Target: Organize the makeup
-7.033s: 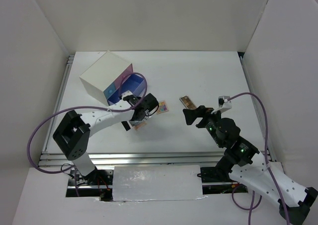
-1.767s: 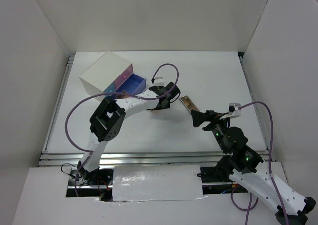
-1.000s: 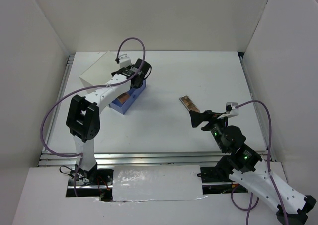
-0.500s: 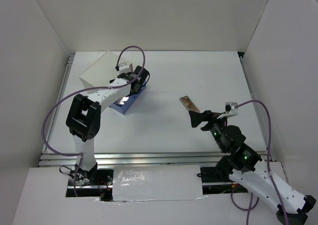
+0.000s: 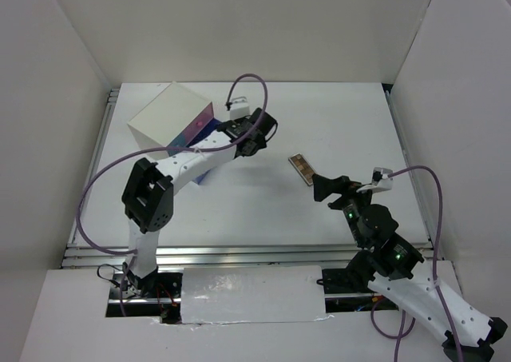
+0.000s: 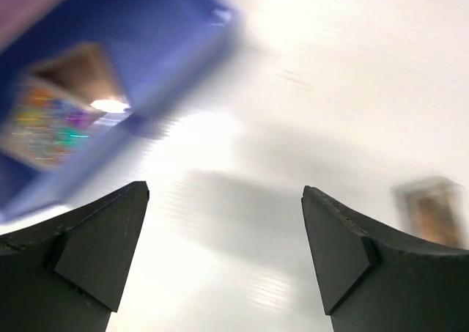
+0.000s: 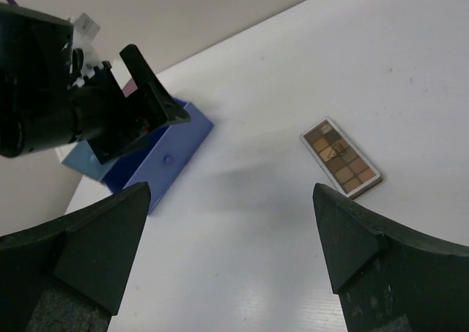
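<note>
A long brown eyeshadow palette (image 5: 301,169) lies on the white table and also shows in the right wrist view (image 7: 341,158). A square multicoloured palette (image 6: 42,121) lies inside the open blue drawer (image 6: 139,46), with a brown item behind it. My left gripper (image 5: 270,132) is open and empty, just right of the drawer; its open jaws show in the left wrist view (image 6: 223,251). My right gripper (image 5: 321,188) is open and empty, just near-right of the long palette, and also shows in its wrist view (image 7: 231,251). No lipsticks, bottle or tube are in view.
The white box (image 5: 170,121) with pink and blue drawers stands at the back left. Its blue drawer (image 5: 201,173) is pulled out and lies mostly under my left arm. White walls enclose the table on three sides.
My left gripper carried a palette to the blue drawer, left it there, and has now swung right, away from the drawer, open. My right gripper shifted slightly.
</note>
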Robot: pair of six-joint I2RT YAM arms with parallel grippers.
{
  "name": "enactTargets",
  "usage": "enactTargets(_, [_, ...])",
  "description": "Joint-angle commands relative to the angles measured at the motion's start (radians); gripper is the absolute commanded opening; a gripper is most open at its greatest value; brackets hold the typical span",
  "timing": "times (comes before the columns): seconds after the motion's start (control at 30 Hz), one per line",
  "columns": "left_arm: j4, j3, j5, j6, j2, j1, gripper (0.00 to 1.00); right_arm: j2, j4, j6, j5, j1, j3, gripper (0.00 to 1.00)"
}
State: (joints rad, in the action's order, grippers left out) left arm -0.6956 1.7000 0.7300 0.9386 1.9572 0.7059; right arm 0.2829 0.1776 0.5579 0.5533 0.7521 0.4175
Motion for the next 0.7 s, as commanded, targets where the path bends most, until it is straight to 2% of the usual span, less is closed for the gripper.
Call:
enactTargets(0.0, [-0.004,0.116,-0.095,-0.006,0.081,0.062,0.99,-0.036,0.037,0.062,0.158,-0.007,-0.005,1.00])
enactTargets(0.27, [0.079,0.206,-0.268,0.100,0.193,0.144,0.99,-0.048,0.057,0.114,0.207,-0.010,-0.002,1.00])
enactTargets(0.37, [0.059,0.369,-0.320,0.157,0.304,0.168,0.99,-0.068,0.075,0.114,0.218,-0.010,0.001,1.00])
enactTargets(0.5, [0.064,0.501,-0.400,0.201,0.451,0.178,0.99,-0.093,0.105,0.114,0.237,-0.014,0.004,1.00])
enactTargets(0.6, [0.119,0.509,-0.434,0.233,0.508,0.178,0.99,-0.108,0.108,0.108,0.232,-0.011,0.003,1.00])
enactTargets(0.67, [0.136,0.513,-0.408,0.249,0.526,0.187,0.99,-0.110,0.105,0.099,0.227,-0.016,0.004,1.00])
